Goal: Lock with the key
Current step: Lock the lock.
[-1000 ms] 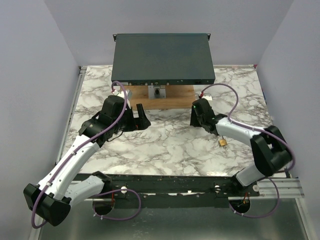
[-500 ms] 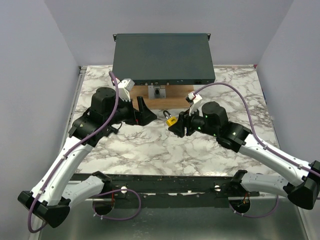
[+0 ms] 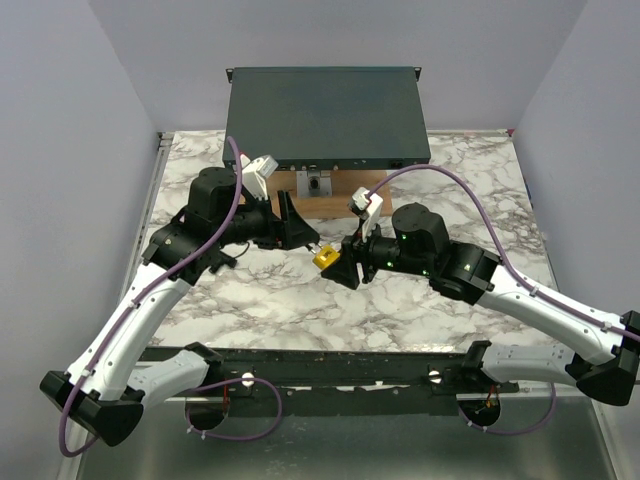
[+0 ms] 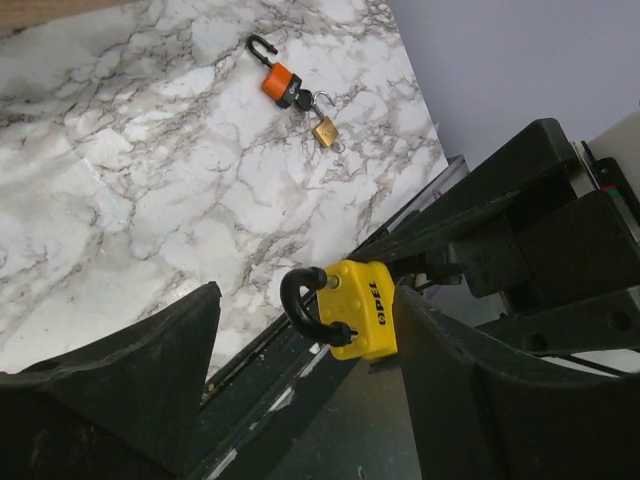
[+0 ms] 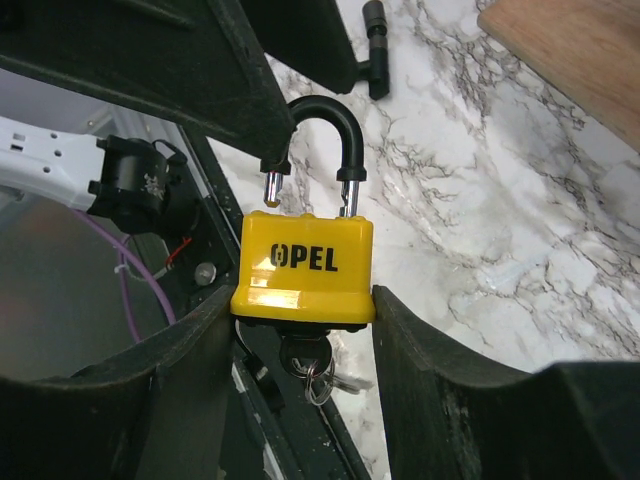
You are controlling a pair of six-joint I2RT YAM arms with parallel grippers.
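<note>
You held the yellow padlock (image 5: pixel 305 265) in the right claw (image 3: pixel 345 268), pinched by the narrow sides of its body, with the shackle (image 5: pixel 322 115) pointing at the left arm. That grip left the shackle bare. One leg stood out of its hole, so the lock was open. The left claw (image 4: pixel 305 300) stood wide, one finger on each side of the shackle and touching nothing; I judge you placed it there to press the shackle home against the right claw's hold. A dark key (image 5: pixel 300 352) on a ring hung under the padlock's body.

An orange padlock (image 4: pixel 281 82) lay on the marble surface (image 4: pixel 150 180), just beside a small brass padlock (image 4: pixel 325 132). It was well apart from both claws, towards the right side beyond the right claw. It did not show in the top view.

The claws met above the middle of the surface, nearer than the wooden board (image 3: pixel 360 182) and the dark box (image 3: pixel 325 115), with bare marble below. The orange padlock lay nearer the surface's right edge, so you had less room there.
</note>
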